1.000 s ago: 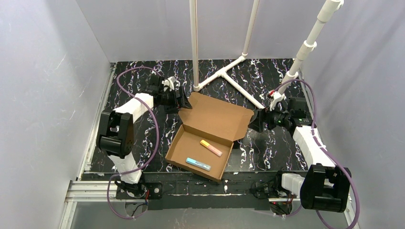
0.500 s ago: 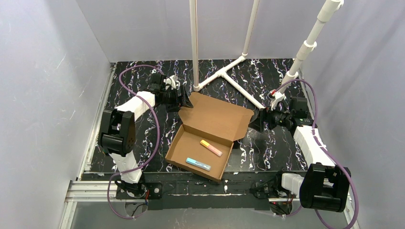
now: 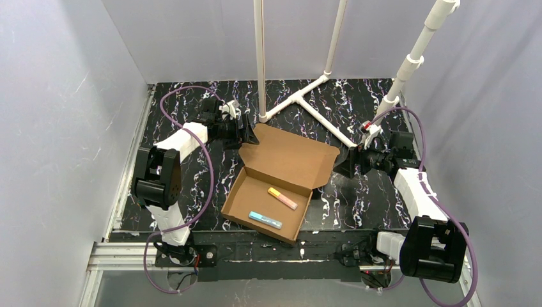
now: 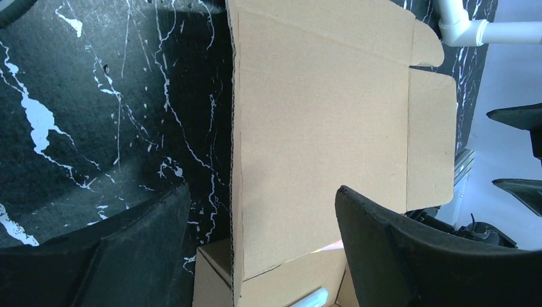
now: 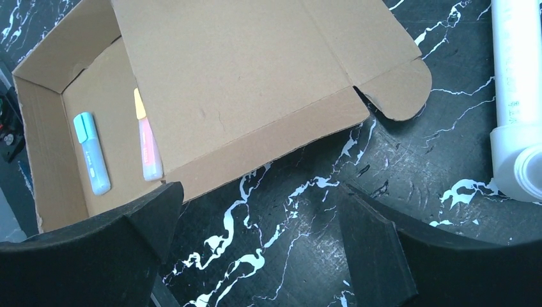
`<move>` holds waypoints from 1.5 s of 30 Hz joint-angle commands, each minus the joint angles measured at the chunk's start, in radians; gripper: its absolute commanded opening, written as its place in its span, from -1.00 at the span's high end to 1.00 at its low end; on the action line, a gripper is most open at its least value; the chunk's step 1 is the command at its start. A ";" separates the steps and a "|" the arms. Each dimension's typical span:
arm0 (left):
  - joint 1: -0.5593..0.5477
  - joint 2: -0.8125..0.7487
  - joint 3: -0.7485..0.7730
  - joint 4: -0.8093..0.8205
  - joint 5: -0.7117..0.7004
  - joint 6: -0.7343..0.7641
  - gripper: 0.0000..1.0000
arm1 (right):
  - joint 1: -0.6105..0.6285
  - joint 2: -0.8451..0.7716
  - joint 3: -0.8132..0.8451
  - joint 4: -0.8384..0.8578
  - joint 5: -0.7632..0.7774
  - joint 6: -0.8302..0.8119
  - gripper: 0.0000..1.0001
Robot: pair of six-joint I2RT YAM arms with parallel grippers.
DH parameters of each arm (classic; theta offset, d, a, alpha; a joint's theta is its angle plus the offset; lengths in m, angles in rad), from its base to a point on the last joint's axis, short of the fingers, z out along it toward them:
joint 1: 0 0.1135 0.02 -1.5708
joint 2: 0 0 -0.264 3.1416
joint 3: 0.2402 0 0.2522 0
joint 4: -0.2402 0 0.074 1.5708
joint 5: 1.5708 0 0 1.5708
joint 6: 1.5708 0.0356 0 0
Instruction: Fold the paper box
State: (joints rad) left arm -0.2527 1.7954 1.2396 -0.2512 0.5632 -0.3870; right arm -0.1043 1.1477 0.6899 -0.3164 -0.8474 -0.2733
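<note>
The brown paper box (image 3: 265, 208) sits mid-table with its tray open and its lid (image 3: 291, 157) lying back toward the rear. A pink-and-yellow marker (image 3: 282, 198) and a blue marker (image 3: 264, 220) lie in the tray. My left gripper (image 3: 246, 133) is open at the lid's far-left corner. In the left wrist view the lid's corrugated side edge (image 4: 234, 160) runs between the spread fingers (image 4: 409, 256). My right gripper (image 3: 342, 163) is open and empty, just off the lid's right end. In the right wrist view it (image 5: 255, 217) hovers over bare table beside the lid's front flap (image 5: 268, 144).
A white PVC pipe frame (image 3: 307, 105) stands on the table behind the box, and one pipe foot (image 5: 518, 96) lies close to the right gripper. Grey walls enclose the black marbled table (image 3: 358, 198) on the left, right and back.
The left gripper has shifted only slightly. It edged toward the back along the lid's corner and the right one stayed where it was. The box has not moved.
</note>
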 commanded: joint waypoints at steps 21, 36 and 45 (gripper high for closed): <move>-0.002 -0.077 0.010 0.006 0.039 0.046 -0.68 | -0.023 -0.038 -0.010 -0.022 -0.065 -0.047 -0.97; -0.006 0.074 0.180 -0.130 -0.005 0.065 -0.68 | -0.025 -0.043 0.010 -0.037 -0.068 -0.046 -0.97; -0.052 0.173 0.281 -0.230 -0.061 0.088 -0.27 | -0.025 -0.059 0.011 -0.041 -0.078 -0.044 -0.97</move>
State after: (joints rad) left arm -0.2779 1.9732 1.4662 -0.4091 0.5274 -0.3264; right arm -0.1242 1.1172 0.6888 -0.3492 -0.8944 -0.3111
